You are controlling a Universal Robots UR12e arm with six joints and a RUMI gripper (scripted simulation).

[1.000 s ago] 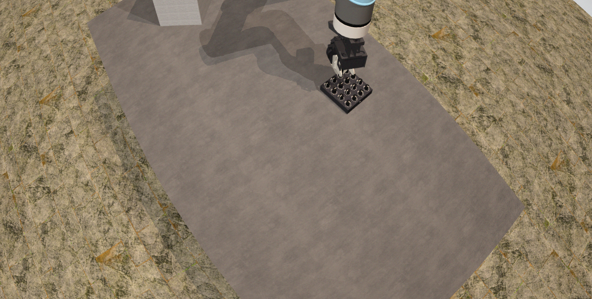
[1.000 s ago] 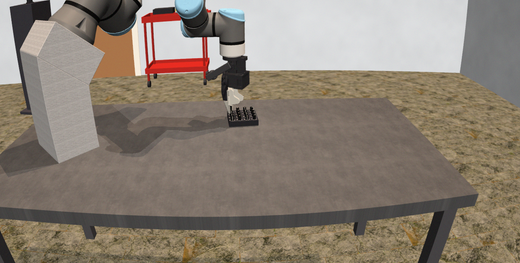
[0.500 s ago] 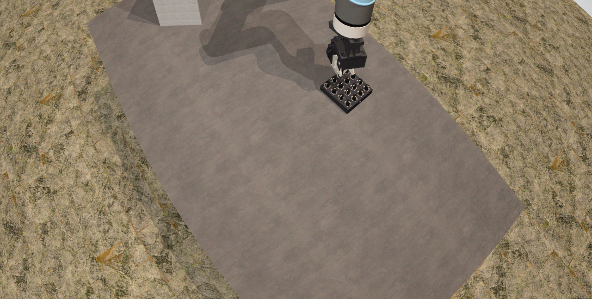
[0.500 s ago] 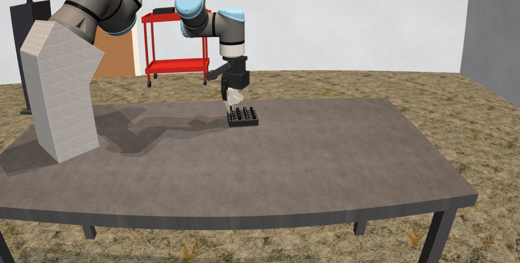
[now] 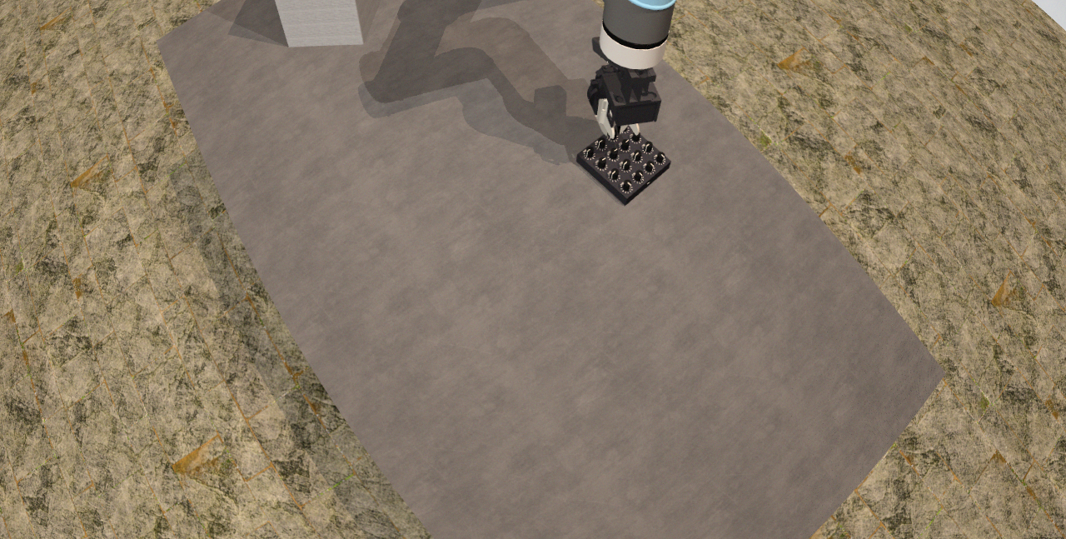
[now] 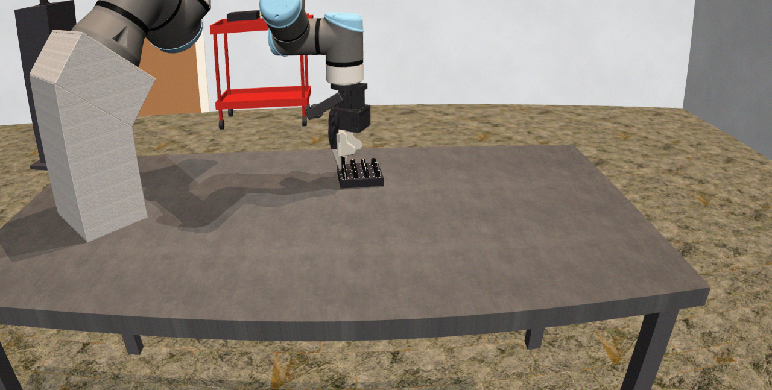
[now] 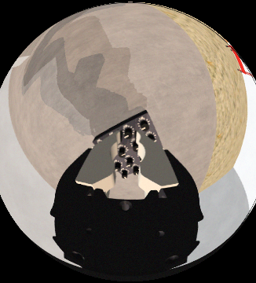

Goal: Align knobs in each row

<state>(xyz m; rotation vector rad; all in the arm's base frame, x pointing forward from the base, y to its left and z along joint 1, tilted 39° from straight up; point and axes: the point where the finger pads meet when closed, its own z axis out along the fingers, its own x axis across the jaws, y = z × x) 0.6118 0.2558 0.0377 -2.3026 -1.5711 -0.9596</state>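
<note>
The black knob box (image 5: 605, 183) (image 6: 361, 182) (image 7: 134, 121) lies on the table with its rows of black knobs facing up. Each knob has a ring of pale marks. My gripper (image 5: 625, 132) (image 6: 343, 159) (image 7: 128, 131) points down over the box's corner that is far from the top camera. Its pale fingers are narrowly open, low around a knob (image 7: 128, 131) at that edge, with a small gap. The fingers hide several knobs in the wrist view. Knob pointers are too small in the top and exterior views to read surely, so I cannot tell which row differs.
The grey table (image 5: 521, 296) (image 6: 432, 258) carries the arm's pale pedestal (image 5: 316, 2) (image 6: 99, 155) at its left in the exterior view. A red cart (image 6: 262, 97) stands behind the table. Neighbouring knobs stand close beside the fingers.
</note>
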